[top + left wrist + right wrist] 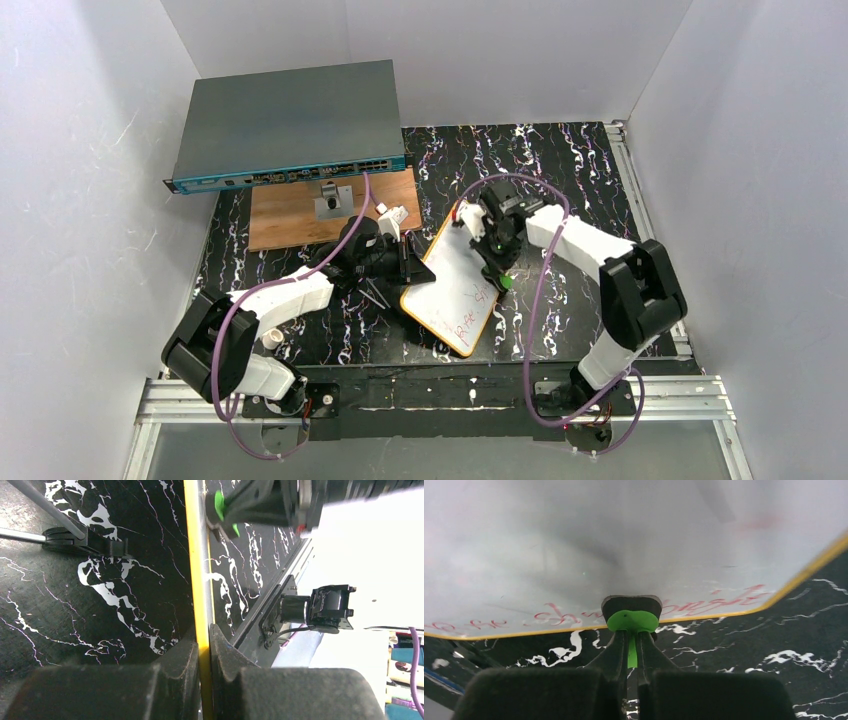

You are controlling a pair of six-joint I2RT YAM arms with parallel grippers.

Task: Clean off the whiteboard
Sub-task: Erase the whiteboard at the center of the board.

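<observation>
Two grippers, both occupied. At left, left gripper (405,262) pinched narrow onto the orange rim of the whiteboard (455,285), that rim running edge-on between its fingers (187,660) in the left wrist view. Holds the board tilted at table centre, between the two tools, white face turned toward the right arm. Red handwriting along the lower part of that face, close to the rim. At right, right gripper (500,270) closed tight on a small green eraser (632,620), pad pressed against the board face among the red marks. Underneath, black table (560,160) with white marbling. Far left, brown wooden board (290,215), grey network switch (290,125) behind it. Plain white walls (80,150) on three sides.
</observation>
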